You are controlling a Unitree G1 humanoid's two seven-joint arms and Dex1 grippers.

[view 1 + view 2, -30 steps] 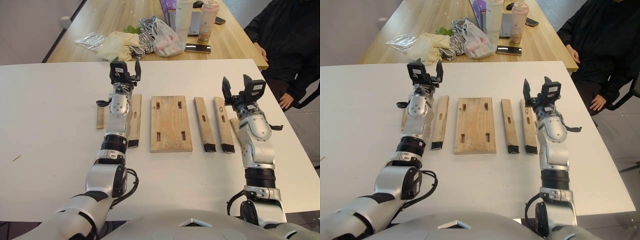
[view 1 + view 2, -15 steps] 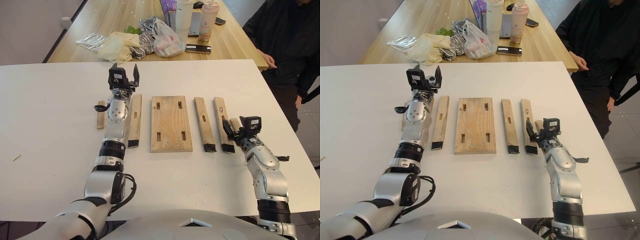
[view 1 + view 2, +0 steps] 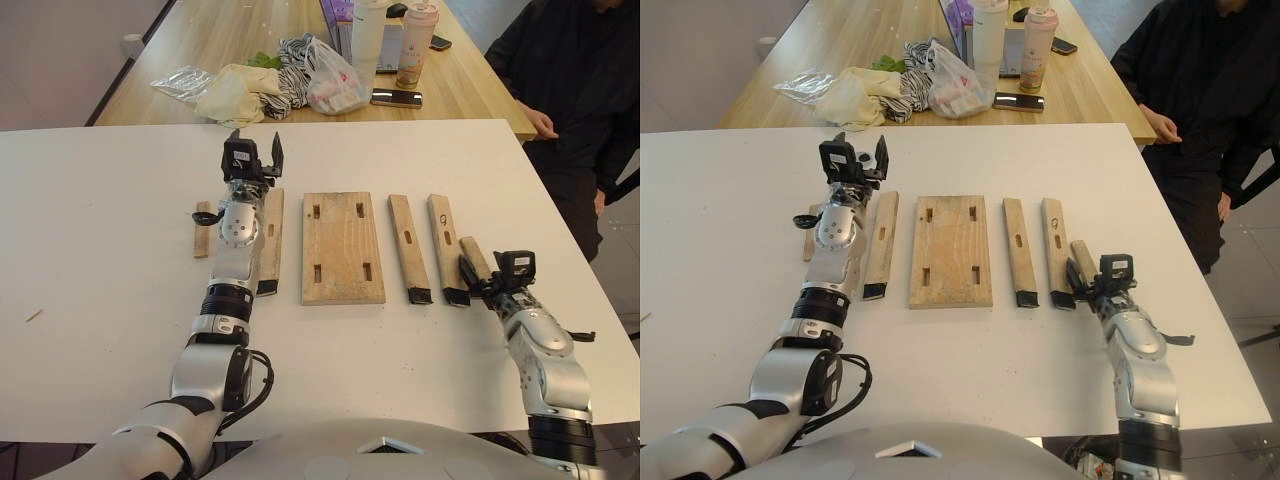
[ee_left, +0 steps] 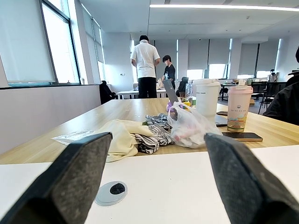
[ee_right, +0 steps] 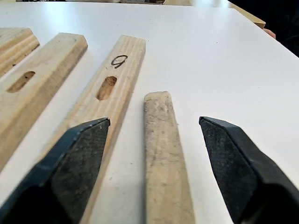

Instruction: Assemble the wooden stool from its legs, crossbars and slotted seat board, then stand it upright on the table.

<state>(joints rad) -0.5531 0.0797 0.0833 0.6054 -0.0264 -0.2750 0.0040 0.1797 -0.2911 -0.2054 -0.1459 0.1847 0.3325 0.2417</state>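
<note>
Pincer on my right arm [image 5: 154, 122] sits open astride a short crossbar [image 5: 161, 154] on the tabletop [image 3: 100, 200]; left pincer [image 3: 255, 140] open too.

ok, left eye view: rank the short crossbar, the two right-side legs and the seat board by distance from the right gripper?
From the right gripper, which is open:
1. short crossbar, lying between its fingers near the table's right edge
2. outer right leg, just left of the crossbar
3. inner right leg, next one leftward
4. seat board, centre of the row
</note>
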